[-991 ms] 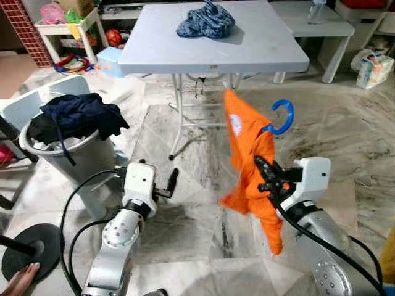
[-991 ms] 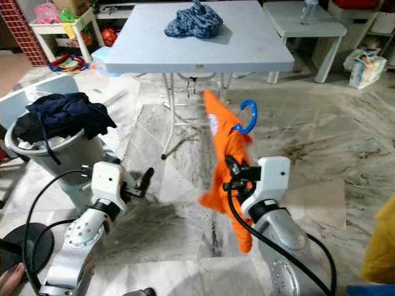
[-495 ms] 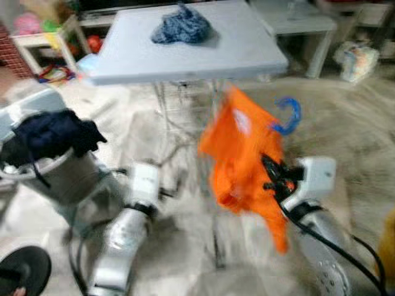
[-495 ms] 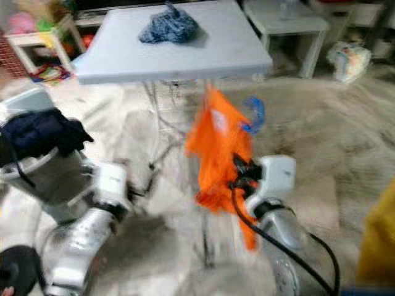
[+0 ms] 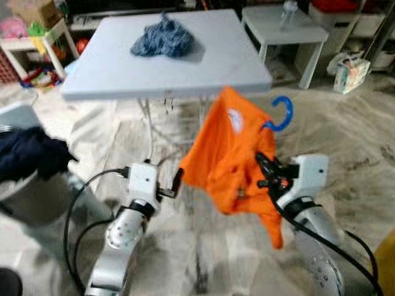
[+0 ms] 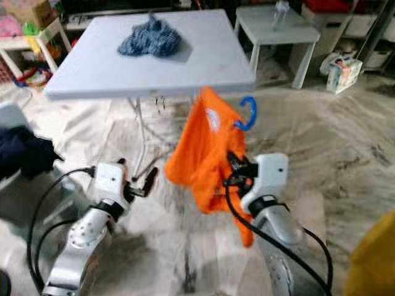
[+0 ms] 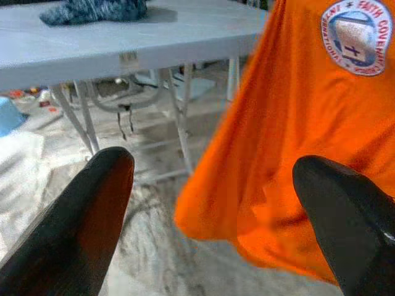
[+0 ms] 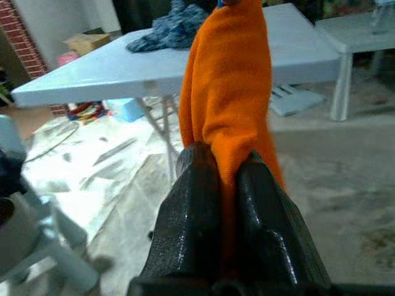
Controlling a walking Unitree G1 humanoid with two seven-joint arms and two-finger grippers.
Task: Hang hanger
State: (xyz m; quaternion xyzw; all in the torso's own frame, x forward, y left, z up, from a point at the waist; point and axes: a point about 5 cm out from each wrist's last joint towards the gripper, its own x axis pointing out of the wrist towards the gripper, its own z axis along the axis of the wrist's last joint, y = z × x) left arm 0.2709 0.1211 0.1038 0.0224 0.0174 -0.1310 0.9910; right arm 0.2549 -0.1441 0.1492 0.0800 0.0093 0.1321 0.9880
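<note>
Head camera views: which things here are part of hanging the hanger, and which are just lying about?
Part of the job:
- blue hanger
- orange shirt draped on it
- right gripper, shut on the shirt
- left gripper, open beside the shirt

Lying about:
- folding table
- blue cloth on it
- dark clothes
- small white table

A grey folding table point(image 5: 166, 68) is standing straight ahead, its edge and legs blocking the way forward. An orange shirt point(image 5: 231, 154) is hanging between the two arms, crowding the middle. Open marble floor point(image 5: 345, 135) is lying to the right, offering free passage.
</note>
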